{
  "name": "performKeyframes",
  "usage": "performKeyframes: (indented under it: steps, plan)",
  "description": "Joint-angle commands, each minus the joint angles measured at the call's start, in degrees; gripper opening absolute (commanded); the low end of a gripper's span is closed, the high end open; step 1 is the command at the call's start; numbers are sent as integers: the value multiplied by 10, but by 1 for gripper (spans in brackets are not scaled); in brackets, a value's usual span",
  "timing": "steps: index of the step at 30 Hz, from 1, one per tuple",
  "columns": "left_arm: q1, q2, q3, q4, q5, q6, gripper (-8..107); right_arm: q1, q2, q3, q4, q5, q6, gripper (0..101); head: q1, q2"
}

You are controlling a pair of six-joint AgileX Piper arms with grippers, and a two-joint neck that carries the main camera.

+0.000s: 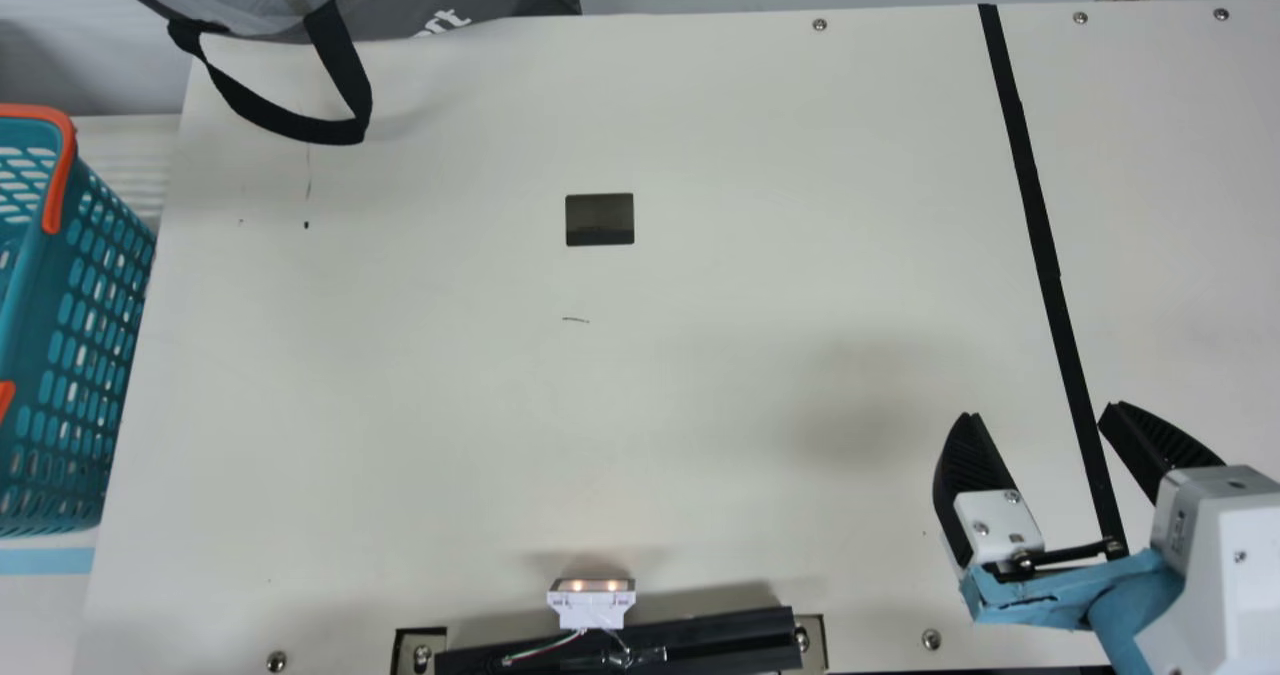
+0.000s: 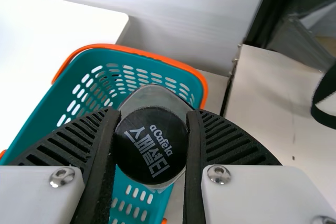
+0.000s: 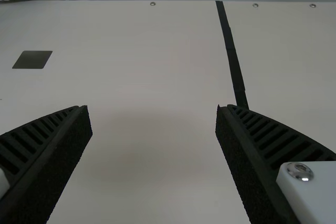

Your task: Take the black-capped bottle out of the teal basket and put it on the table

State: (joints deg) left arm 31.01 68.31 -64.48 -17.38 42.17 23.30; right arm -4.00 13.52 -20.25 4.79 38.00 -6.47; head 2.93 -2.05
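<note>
Clasping the cap of the black-capped bottle (image 2: 151, 142) between its two ribbed fingers, the left gripper (image 2: 153, 110) had it over or partly inside the teal basket (image 2: 42, 109); which, I could not tell. The basket stood beside the cream table (image 1: 450, 385), at the main view's left. There, the right gripper (image 1: 1039, 413) hung above the tabletop, its fingers released and spread wide, the black tape strip (image 1: 1035, 195) passing behind it.
</note>
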Motion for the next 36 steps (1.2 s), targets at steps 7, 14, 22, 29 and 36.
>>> performKeyframes:
  steps: [7,14,22,29,36]
  plan:
    - [-47,-14,-2,17,13,-18,0,0,0,0,0,0,0,91,-2,5]
    - [-93,-26,-8,34,27,-42,0,0,0,0,0,0,0,91,-2,5]
    - [-147,-33,-10,58,35,-73,0,0,0,0,0,0,0,91,-2,5]
    - [-197,-35,-7,88,35,-110,0,0,0,0,0,0,0,91,-2,5]
    - [-249,-33,-8,115,34,-155,0,0,0,0,0,1,0,91,-2,5]
